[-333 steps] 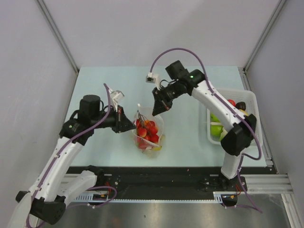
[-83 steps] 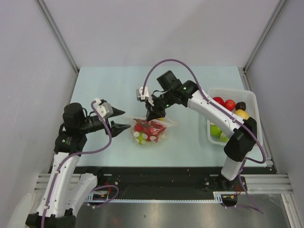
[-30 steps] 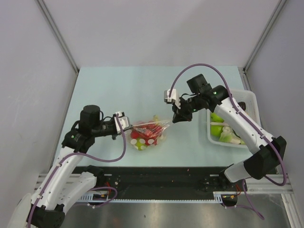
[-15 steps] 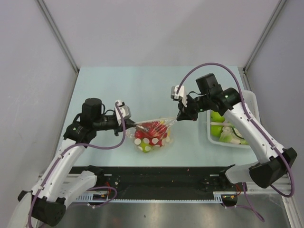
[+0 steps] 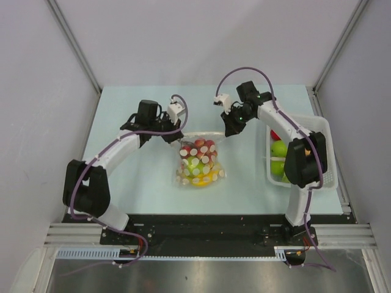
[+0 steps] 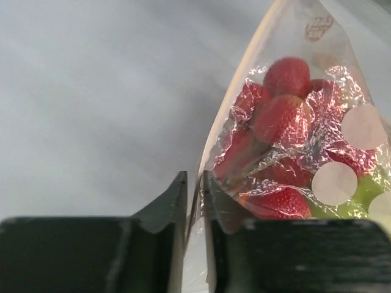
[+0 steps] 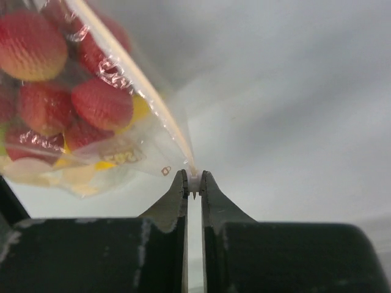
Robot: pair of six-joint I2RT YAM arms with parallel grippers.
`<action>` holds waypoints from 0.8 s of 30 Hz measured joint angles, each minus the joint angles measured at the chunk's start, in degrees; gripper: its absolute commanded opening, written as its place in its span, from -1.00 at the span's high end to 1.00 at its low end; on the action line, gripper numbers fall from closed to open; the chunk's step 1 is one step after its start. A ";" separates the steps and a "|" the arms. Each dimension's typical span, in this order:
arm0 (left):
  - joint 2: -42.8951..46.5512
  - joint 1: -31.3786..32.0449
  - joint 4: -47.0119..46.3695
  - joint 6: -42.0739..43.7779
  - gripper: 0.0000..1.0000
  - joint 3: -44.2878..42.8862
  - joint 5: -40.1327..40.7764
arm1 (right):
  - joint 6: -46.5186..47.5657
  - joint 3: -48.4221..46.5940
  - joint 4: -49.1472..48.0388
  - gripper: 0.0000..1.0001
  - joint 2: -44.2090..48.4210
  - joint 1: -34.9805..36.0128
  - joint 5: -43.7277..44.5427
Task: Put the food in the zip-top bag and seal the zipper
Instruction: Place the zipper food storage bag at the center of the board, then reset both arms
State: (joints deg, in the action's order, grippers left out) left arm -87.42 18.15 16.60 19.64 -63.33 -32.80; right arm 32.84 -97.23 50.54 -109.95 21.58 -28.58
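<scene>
Right claw (image 7: 193,183) pinches the zipper (image 7: 177,146); left claw (image 6: 194,183) straddles it, grip unclear.

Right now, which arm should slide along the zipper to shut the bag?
Probably the left. The left gripper has its jaws slightly apart around the edge of the zip-top bag, so it looks free to slide, while the right gripper pinches the end of the zipper tight, anchoring it.

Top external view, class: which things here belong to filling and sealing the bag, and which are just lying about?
In the job:
- zip-top bag
- food inside it
- zipper
- left end effector and right end effector, each pinching one end of the bag's mouth

Lying about:
- white basket at the right edge of the table
</scene>
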 measured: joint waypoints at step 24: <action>11.41 -17.42 23.89 -11.19 -0.99 -20.44 0.24 | -21.81 7.43 -8.13 -0.99 26.77 -19.32 -8.59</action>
State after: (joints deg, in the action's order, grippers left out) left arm -76.01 0.73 40.49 8.45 -83.77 -32.56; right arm 11.03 -89.80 42.41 -83.18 2.26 -37.17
